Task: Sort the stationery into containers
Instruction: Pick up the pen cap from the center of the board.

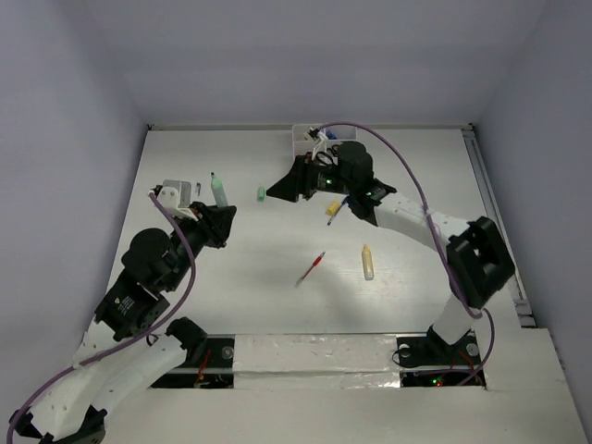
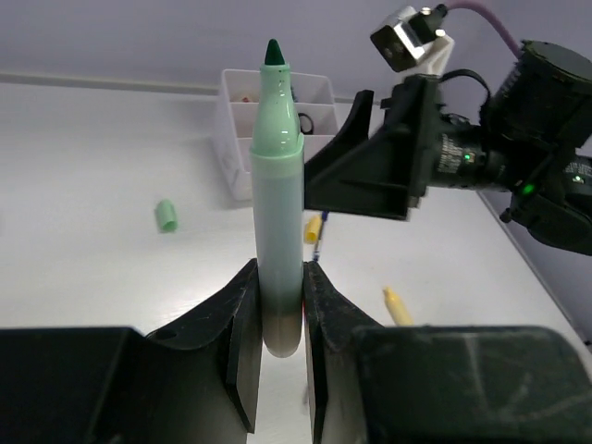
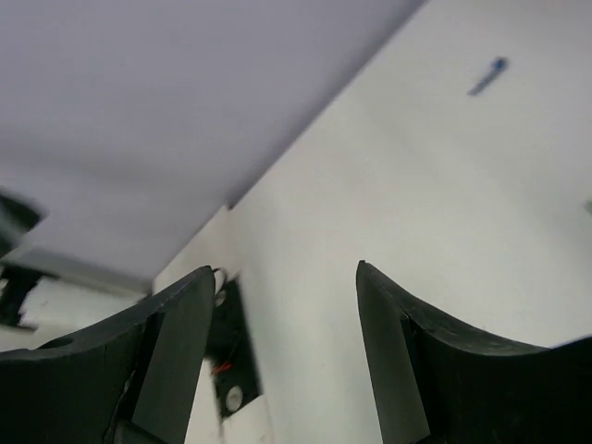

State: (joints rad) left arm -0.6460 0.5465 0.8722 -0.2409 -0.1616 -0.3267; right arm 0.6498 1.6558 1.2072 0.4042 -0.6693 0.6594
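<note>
Stationery, pale-green marker [image 2: 277, 185]: uncapped, upright, pinched at its tail by left claw [image 2: 279, 277], probably so the tip stays clear on the way to the tray [image 2: 231, 157]. Green cap [image 2: 166, 215] loose on table [image 2: 92, 185]. Right claw [image 3: 287, 273]: wide, empty, near tray.

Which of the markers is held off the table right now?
The pale-green marker, clamped in the left gripper with its tip bare. The cream marker and the yellow marker lie on the table.
</note>
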